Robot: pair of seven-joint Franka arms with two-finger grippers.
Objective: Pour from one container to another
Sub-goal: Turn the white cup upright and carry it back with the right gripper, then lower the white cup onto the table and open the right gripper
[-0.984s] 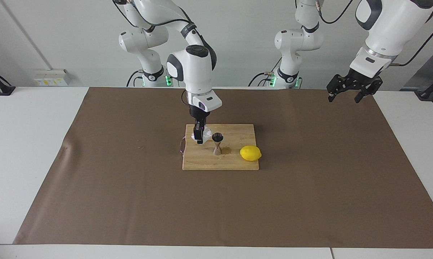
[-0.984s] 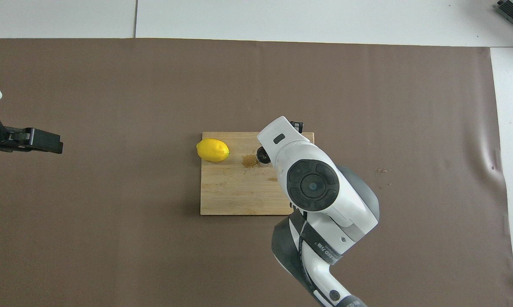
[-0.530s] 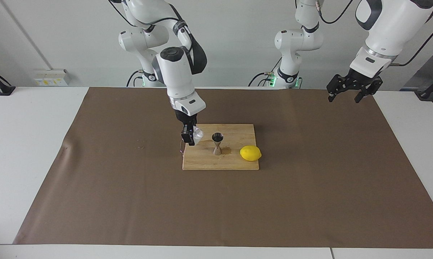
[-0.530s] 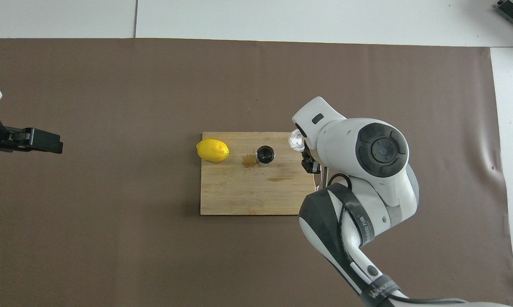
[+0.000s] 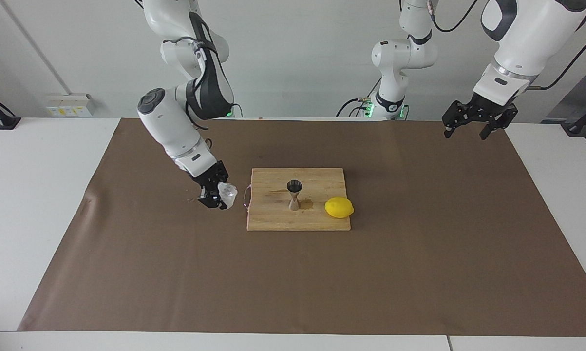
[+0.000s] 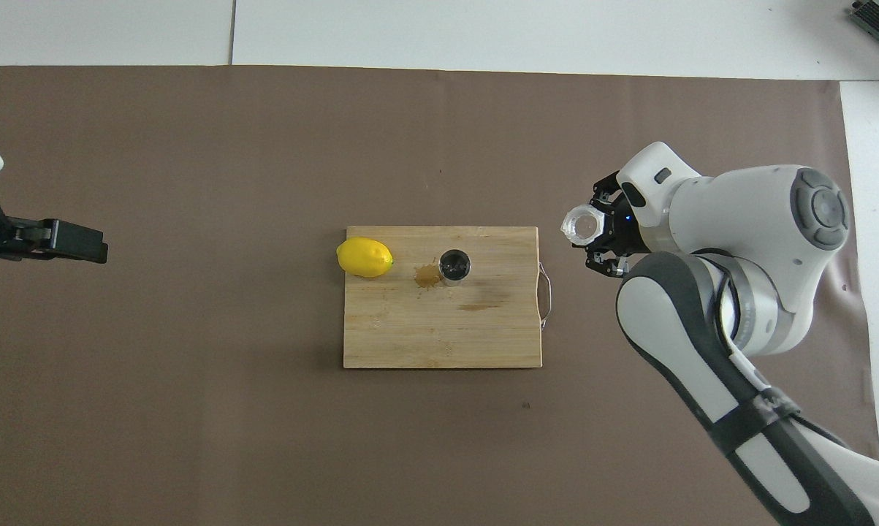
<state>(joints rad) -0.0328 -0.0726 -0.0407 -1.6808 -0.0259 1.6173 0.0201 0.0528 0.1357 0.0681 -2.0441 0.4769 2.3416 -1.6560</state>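
Two grippers seen. Right gripper (image 5: 214,197) clamped on clear faceted cup (image 5: 227,194), held low over brown mat (image 5: 127,253), just off handle end of cutting board (image 5: 273,219). Steel jigger (image 5: 294,194) stood upright on board, apart from held cup; small wet patch (image 6: 428,274) and lemon (image 5: 339,207) found beside jigger. Left gripper (image 5: 470,127) held raised with fingers spread, nothing gripped, well apart from board; arm kept waiting.

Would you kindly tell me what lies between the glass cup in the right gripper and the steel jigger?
Only bare cutting board and its metal handle separate the glass cup from the jigger, clearest in the overhead view.
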